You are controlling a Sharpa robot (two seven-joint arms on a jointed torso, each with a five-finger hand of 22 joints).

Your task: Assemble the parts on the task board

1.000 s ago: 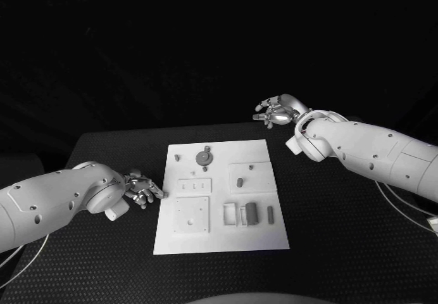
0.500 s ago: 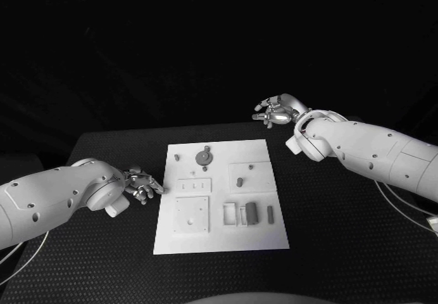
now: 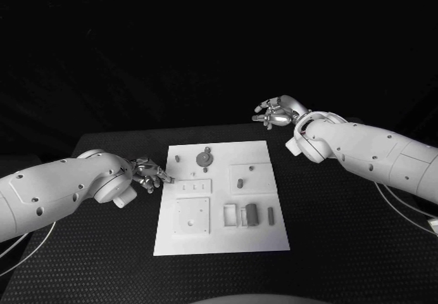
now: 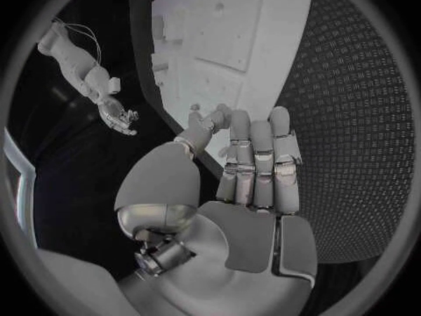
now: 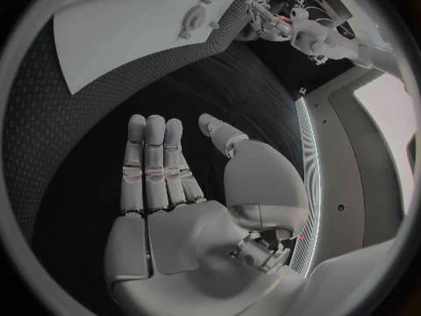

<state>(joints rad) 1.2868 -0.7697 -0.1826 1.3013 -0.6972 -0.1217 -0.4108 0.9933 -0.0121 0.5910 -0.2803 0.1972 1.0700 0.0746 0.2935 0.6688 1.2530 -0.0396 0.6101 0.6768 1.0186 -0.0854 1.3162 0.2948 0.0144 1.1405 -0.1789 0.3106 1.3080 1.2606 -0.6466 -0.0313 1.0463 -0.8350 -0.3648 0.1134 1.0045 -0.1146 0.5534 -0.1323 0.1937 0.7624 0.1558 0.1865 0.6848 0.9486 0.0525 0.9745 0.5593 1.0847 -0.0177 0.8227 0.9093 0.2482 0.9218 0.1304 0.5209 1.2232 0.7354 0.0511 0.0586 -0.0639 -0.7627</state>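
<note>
The white task board (image 3: 219,237) lies in the middle of the black table. Grey parts rest on it: a round piece (image 3: 204,156) near the far edge, a small peg (image 3: 240,182) at the centre right, and upright blocks (image 3: 252,213) in the near right recess. My left hand (image 3: 149,173) hovers at the board's left edge; the left wrist view shows this hand (image 4: 250,168) with thumb and index finger pinched together, most likely on a small part, over the board (image 4: 281,49). My right hand (image 3: 276,113) is raised beyond the far right corner. It (image 5: 175,182) is spread and empty, away from the board (image 5: 114,28).
The black table (image 3: 347,240) has bare surface to the right of the board and in front of it. My right forearm (image 3: 365,152) crosses above the table's right side. Square plates (image 3: 192,214) sit in the board's left half.
My left hand has moved away from me and rightward, closer to the board's left edge. My right hand has stayed almost still.
</note>
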